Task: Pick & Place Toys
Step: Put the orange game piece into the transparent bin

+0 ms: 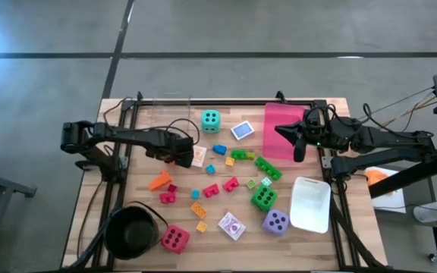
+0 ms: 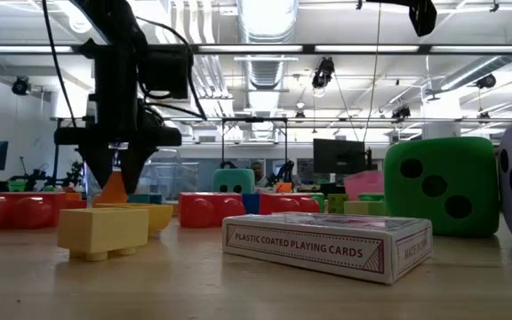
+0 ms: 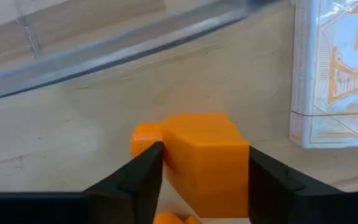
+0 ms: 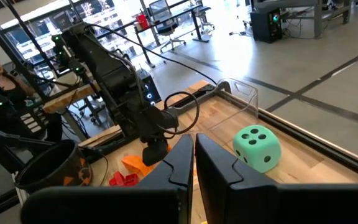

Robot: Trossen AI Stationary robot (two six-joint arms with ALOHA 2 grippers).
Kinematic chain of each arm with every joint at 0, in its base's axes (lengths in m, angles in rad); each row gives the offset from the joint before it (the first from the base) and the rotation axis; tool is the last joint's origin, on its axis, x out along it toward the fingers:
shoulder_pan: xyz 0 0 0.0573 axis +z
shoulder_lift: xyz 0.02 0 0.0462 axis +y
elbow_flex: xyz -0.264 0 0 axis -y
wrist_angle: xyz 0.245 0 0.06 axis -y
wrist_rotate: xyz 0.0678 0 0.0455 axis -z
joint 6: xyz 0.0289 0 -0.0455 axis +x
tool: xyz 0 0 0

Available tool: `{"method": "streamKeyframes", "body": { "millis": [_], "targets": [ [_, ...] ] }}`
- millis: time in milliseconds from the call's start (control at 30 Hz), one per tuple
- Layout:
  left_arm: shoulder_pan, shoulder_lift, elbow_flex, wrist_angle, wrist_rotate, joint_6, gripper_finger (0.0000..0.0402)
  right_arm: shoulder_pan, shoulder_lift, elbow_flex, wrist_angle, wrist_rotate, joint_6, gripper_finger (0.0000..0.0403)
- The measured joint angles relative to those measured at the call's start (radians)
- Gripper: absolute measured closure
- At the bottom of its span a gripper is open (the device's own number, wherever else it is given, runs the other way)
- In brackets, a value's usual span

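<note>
The left gripper [image 3: 201,180] has its fingers pinching an orange block [image 3: 205,158] just above the surface — the right gripper [image 4: 194,163], fingers pressed together, waits; dice, blocks and cards lie scattered, so most remains.

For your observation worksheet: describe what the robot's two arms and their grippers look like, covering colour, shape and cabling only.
Both arms are dark, slim and jointed, with black cables looping along them. The left gripper has two black, wedge-shaped fingers tapering to points. The right gripper has matching flat black fingers. No markings are visible on either.
</note>
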Motion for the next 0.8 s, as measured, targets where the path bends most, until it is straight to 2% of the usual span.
{"method": "streamKeyframes", "body": {
  "millis": [133,200,533,800],
  "targets": [
    [0.000,-0.006,-0.001,-0.003,-0.006,0.000,0.0268,0.000,0.000,0.000,0.000,0.000,0.000,0.0388],
    [0.000,-0.008,0.002,-0.002,-0.009,0.000,0.0280,0.000,0.000,0.000,0.000,0.000,0.000,0.0388],
    [-0.001,-0.016,0.000,0.001,0.007,0.004,0.0278,0.000,0.000,0.000,0.000,-0.001,0.003,0.0388],
    [-0.028,-0.106,-0.006,0.014,0.050,-0.028,0.0283,0.000,0.000,0.000,0.000,-0.001,0.003,0.0388]
  ]
}}
